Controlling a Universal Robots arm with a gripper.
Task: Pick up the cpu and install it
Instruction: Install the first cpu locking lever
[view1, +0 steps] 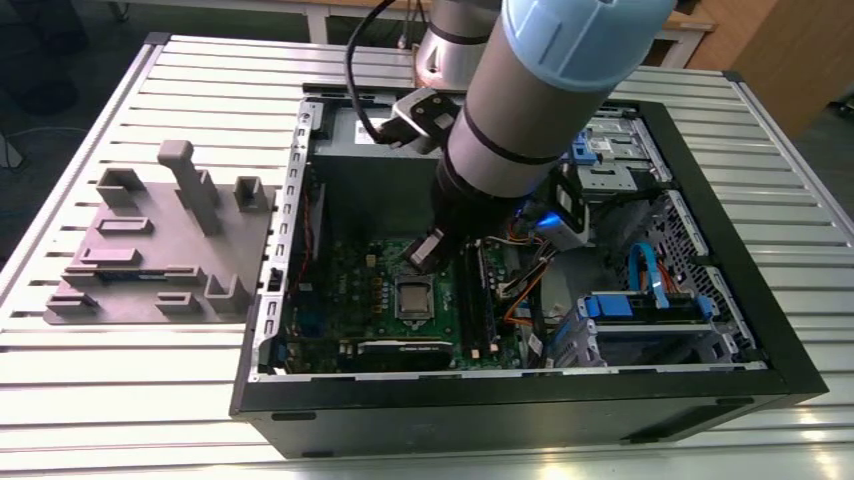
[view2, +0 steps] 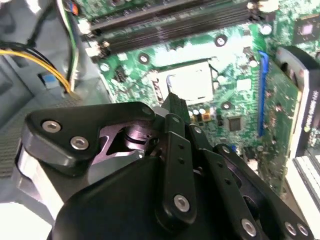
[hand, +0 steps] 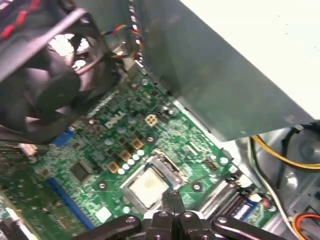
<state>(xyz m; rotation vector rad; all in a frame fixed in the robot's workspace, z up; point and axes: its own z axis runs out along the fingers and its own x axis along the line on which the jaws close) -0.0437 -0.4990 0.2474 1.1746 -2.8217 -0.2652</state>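
1. Gripper (view1: 424, 252) hangs inside the open computer case (view1: 747, 330), just above the green motherboard (view1: 354, 290); fingers (hand: 171, 204) pressed together, nothing between them.
2. Cpu (hand: 148, 184) sits flat in the metal-framed socket (hand: 170, 169) on the board, shiny square top facing up; also seen in the second wrist view (view2: 192, 82) and in the exterior view (view1: 414, 300).
3. Fingertips hover close over the cpu edge, contact unclear.
4. Black memory slots (view2: 170, 22) run alongside the socket.
5. Case fan (hand: 47, 85) and grey power-supply box (hand: 235, 75) stand near the board.
6. Grey fixture block (view1: 154, 245) rests on the slatted table (view1: 80, 370), at the exterior view's left of the case.
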